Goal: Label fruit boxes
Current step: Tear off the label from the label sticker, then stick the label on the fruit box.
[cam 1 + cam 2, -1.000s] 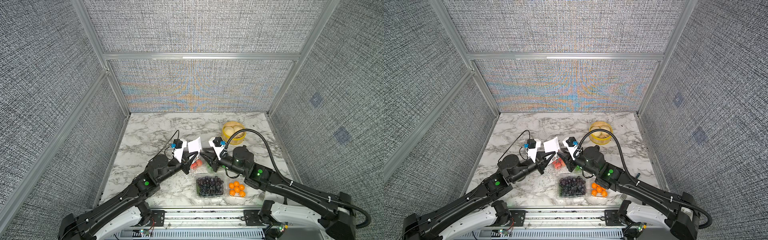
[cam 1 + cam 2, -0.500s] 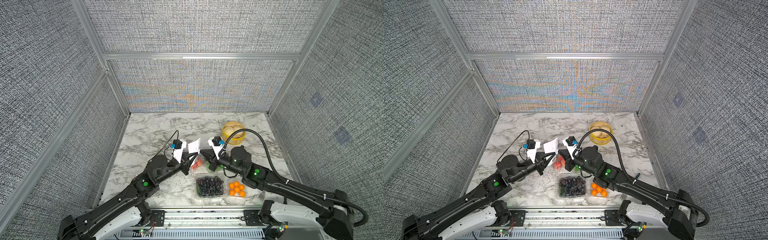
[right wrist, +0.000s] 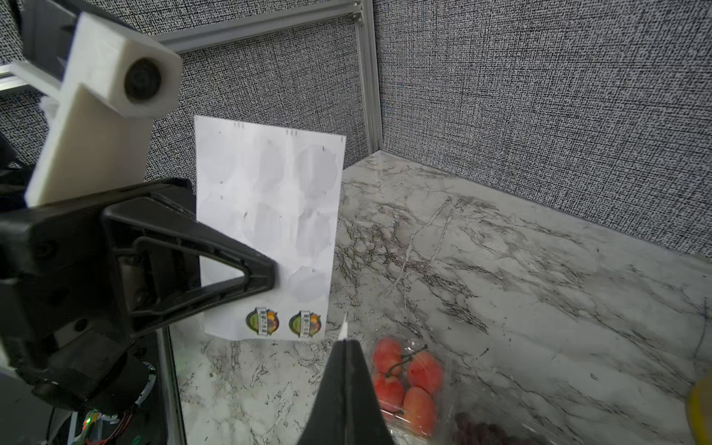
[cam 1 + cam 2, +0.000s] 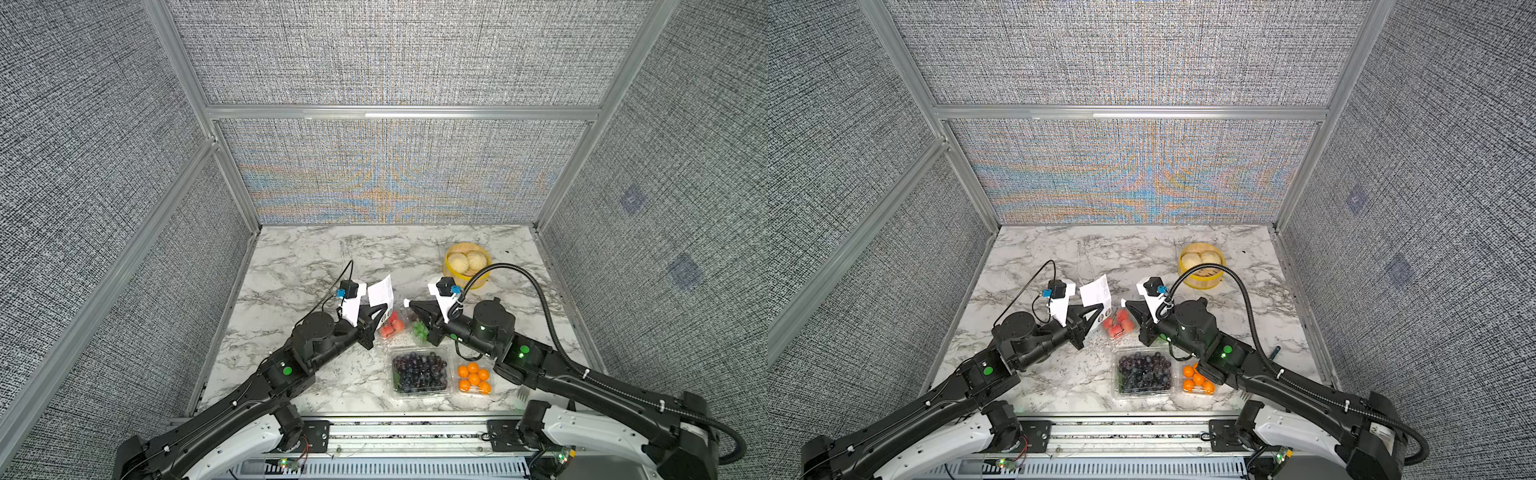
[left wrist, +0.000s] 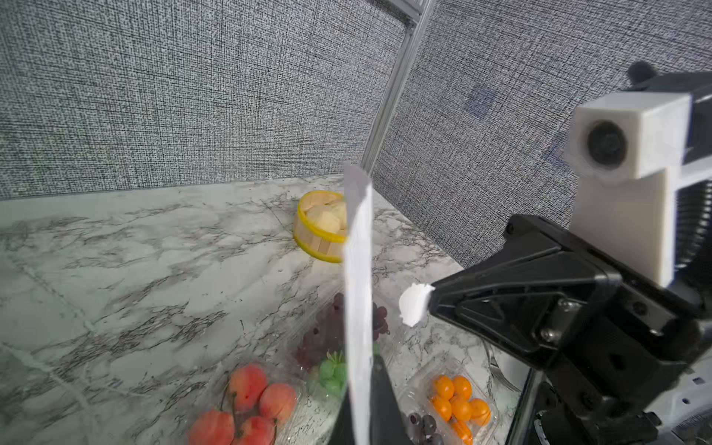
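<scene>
Top views both place two clear fruit boxes closest to the robot's base: the box of dark grapes (image 4: 420,371) and, just beside it on the robot's right, the smaller box of oranges (image 4: 473,378), both flat on the marble surface (image 4: 299,266). One row farther back lie the box of red fruit (image 4: 390,326) and, just beside it to the right, the box of purple and green grapes (image 4: 419,328), which the right arm partly covers. Above that row the two arms meet tip to tip. The left tool (image 4: 384,309) is pressed together on the lower part of a white sticker sheet (image 4: 381,291) and holds it upright in the air, over the far side of the red fruit. From the right wrist, the sheet (image 3: 269,215) shows mostly pale empty outlines, with two coloured round stickers (image 3: 262,321) left along its lower edge. The right tool (image 4: 409,303) is closed too, with a small white scrap (image 5: 412,304) pinched at its very tip. The left wrist view shows that scrap near the sheet's edge but apart from it, raised above the mixed grapes. Farthest back, well apart from the boxes and on the robot's right, stands a round yellow bamboo steamer (image 4: 478,282) with pale buns inside.
</scene>
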